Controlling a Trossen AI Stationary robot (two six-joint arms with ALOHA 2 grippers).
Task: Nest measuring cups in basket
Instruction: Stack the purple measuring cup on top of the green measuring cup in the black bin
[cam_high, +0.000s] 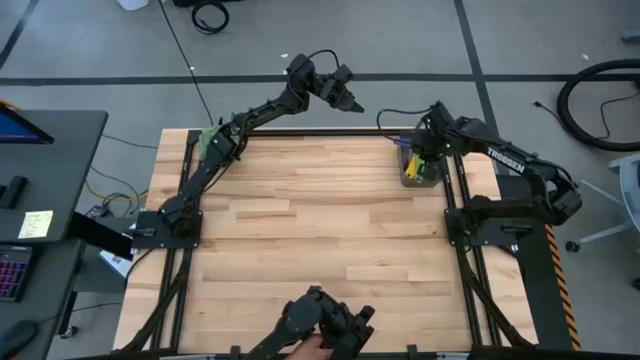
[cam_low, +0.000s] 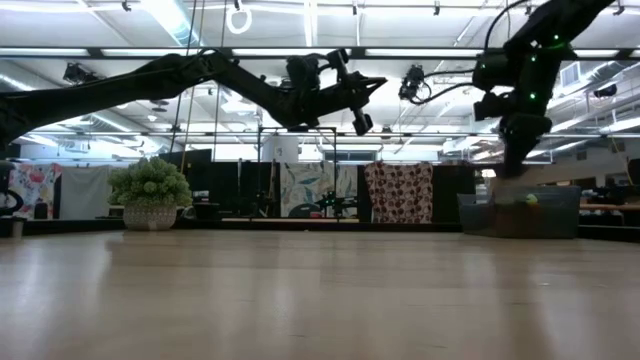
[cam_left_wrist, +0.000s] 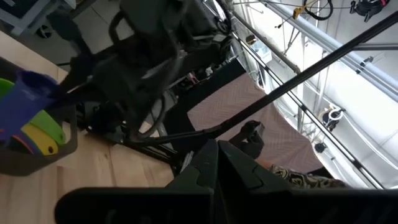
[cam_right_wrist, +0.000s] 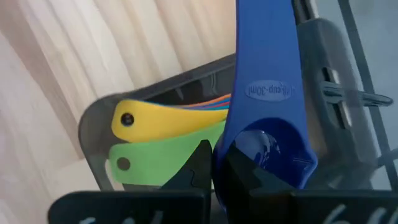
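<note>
**A:** How much room is there on the table (cam_high: 300, 230)?

**B:** Nearly all of the wooden top is lying bare. The basket (cam_high: 421, 172) is sitting at the far right corner, close to the table's right edge and just beside the right arm's frame rail. The far edge is running right behind it.

**A:** And the right gripper (cam_right_wrist: 217, 163)?

**B:** It is hanging directly over the basket, fingers pinched narrow on a dark blue measuring cup (cam_right_wrist: 264, 106). The cup's handle is pointing away from the fingers and its bowl is sitting right at the fingertips, above the basket's inside.

**A:** What is lying in the basket?

**B:** A yellow cup handle (cam_right_wrist: 163, 121) and a green cup handle (cam_right_wrist: 160, 163) are lying side by side, reaching toward the basket's rounded corner, with a sliver of orange showing past the yellow one.

**A:** The left gripper (cam_high: 350, 101)?

**B:** It is hovering high, out past the table's far edge, well apart from the basket, fingers closed together and carrying nothing
</note>
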